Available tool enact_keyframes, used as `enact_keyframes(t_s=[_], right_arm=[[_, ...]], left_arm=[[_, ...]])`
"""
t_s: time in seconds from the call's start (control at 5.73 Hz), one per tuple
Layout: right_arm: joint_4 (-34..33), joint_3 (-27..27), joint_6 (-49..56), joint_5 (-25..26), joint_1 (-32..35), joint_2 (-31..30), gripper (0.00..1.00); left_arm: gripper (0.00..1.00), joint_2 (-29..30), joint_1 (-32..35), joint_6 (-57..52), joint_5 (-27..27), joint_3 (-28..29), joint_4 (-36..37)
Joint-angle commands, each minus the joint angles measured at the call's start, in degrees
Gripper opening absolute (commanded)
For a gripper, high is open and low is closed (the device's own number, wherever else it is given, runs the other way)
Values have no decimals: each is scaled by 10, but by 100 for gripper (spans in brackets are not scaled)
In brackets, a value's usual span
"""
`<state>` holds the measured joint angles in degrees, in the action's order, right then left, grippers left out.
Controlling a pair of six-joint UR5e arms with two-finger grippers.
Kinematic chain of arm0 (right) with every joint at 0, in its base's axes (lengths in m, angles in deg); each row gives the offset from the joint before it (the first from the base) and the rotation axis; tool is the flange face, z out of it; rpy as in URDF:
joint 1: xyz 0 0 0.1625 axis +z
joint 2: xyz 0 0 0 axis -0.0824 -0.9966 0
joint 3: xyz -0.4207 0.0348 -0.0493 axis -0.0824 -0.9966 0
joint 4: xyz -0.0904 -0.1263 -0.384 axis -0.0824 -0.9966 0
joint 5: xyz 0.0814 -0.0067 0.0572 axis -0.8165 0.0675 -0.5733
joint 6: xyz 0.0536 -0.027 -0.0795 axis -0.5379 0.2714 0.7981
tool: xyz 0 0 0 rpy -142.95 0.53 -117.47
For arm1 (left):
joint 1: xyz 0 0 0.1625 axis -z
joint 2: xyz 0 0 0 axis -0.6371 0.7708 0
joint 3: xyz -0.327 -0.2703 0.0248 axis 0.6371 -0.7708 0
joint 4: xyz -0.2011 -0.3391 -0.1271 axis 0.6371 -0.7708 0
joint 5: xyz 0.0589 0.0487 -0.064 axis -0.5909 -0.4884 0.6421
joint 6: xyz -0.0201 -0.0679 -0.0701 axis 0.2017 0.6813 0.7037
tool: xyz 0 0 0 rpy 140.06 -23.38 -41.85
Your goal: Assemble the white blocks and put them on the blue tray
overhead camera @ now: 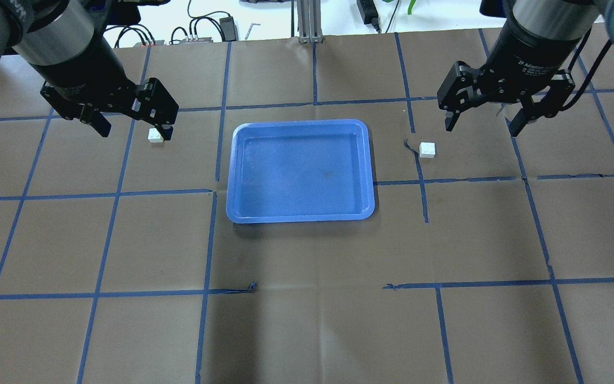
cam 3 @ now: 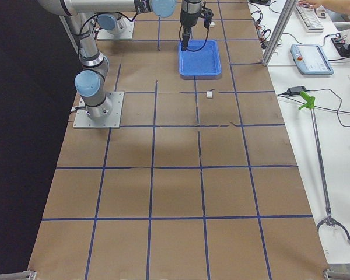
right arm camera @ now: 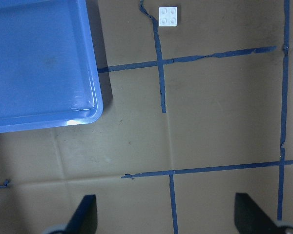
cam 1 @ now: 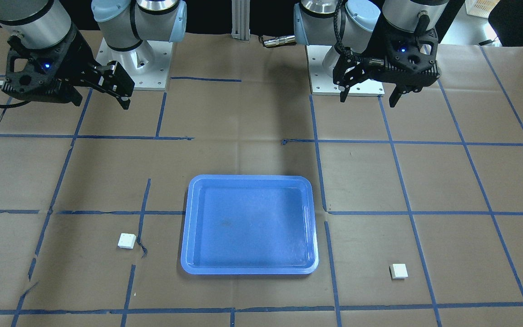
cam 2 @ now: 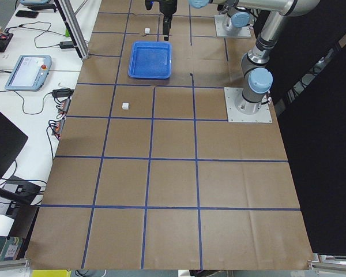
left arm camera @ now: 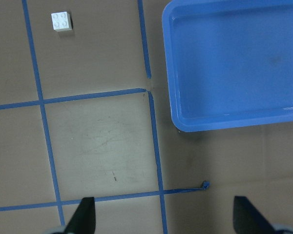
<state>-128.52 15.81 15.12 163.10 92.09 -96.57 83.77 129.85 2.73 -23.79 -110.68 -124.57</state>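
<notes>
White blocks lie unjoined on the paper-covered table, seen from overhead. From left: the left gripper hangs above the table, jaws spread and empty. The first block sits at nine o'clock of the blue tray, the second block at three o'clock. The right gripper hangs likewise spread and empty.
</notes>
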Motion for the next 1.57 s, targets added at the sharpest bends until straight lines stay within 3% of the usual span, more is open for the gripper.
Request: enact_keyframes(t_s=[0.0, 0.17, 0.35, 0.52, 0.87, 1.05, 1.4], right_arm=[[0, 0, 8, 0, -2, 6, 100], [0, 0, 9, -1, -3, 6, 100], [0, 0, 49, -1, -3, 6, 100], [-6, 0, 138, -5, -3, 6, 100], [-26, 2, 399, -2, -8, 31, 100], [-84, 6, 528, -5, -24, 44, 100], [-207, 52, 824, -12, -39, 75, 100]], left_arm=[[99, 0, 0, 0, -6, 1, -1], [99, 0, -1, -1, -6, 1, -2], [99, -6, -4, 0, -44, 4, -2], [99, 2, -13, 0, -64, 4, -2], [99, 41, -46, 10, -62, -5, 28], [99, 94, -88, -10, -43, 8, 64], [99, 186, -99, -28, -28, 25, 159]])
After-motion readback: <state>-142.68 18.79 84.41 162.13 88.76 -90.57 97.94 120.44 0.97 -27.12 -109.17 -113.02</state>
